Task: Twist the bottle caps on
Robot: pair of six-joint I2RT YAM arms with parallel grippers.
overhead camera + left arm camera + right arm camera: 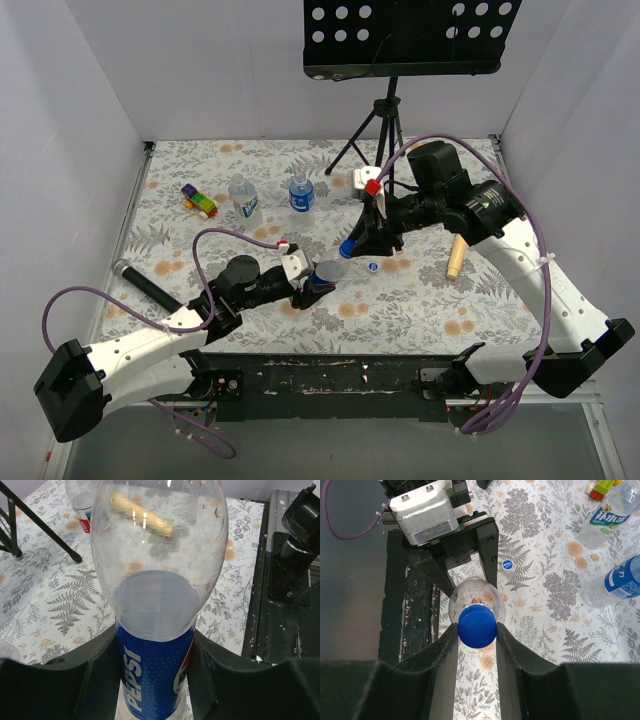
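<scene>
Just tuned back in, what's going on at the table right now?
The left gripper is clamped on the labelled body of a Pepsi bottle. The right gripper pinches a blue cap that sits at that bottle's mouth; how far it is threaded on cannot be told. A loose blue cap lies on the tablecloth close by, and two other bottles stand at the far side, handled by neither arm.

The cap (477,625) is blue, the bottle (156,595) clear, the tablecloth (420,300) fern-printed.
</scene>
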